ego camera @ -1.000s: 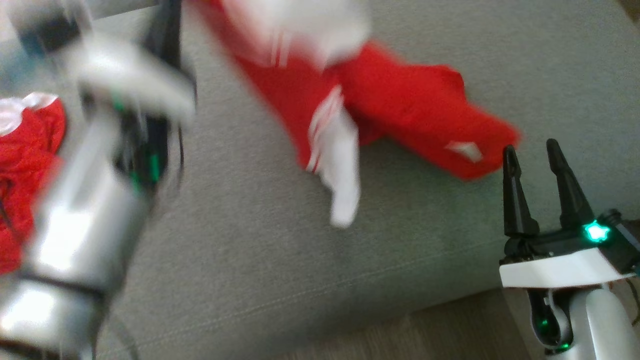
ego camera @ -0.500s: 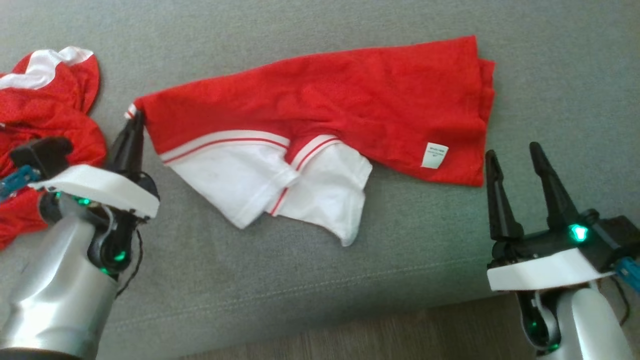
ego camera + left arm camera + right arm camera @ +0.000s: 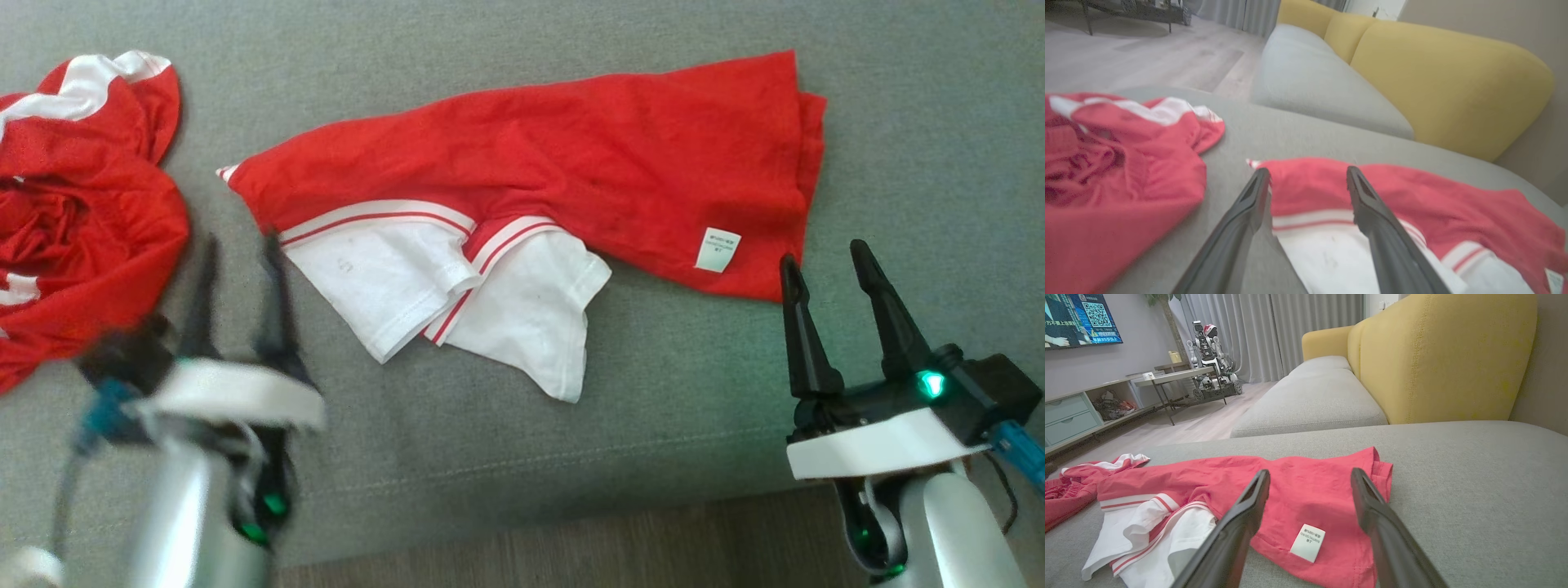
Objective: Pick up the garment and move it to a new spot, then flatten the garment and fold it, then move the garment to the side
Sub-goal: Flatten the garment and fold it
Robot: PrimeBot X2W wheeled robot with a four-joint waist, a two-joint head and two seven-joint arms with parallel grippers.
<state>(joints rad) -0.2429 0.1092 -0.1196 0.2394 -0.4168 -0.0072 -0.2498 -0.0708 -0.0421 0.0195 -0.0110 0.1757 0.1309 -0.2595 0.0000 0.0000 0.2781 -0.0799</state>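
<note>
Though the garment point(image 3: 571, 155) lies stretched across the middle of the woven grey seat cushion point(image 3: 457, 457), it looks only half flattened: the thin red knit is rumpled and the white striped sleeves are doubled toward the front edge. Folding and setting aside remain, I judge. Both the left gripper point(image 3: 240, 245) and the right gripper point(image 3: 823, 255) stand spread and empty beside its ends. Another red heap point(image 3: 73, 229) crowds the left edge.

There's the white sewn-in care label point(image 3: 1307, 542) on the red-and-white fabric garment point(image 3: 1306, 486): small dark print, "100%" just legible, the rest too fine. On the wall-mounted television screen point(image 3: 1069, 322), a QR code point(image 3: 1099, 311) beside unreadable lettering.
</note>
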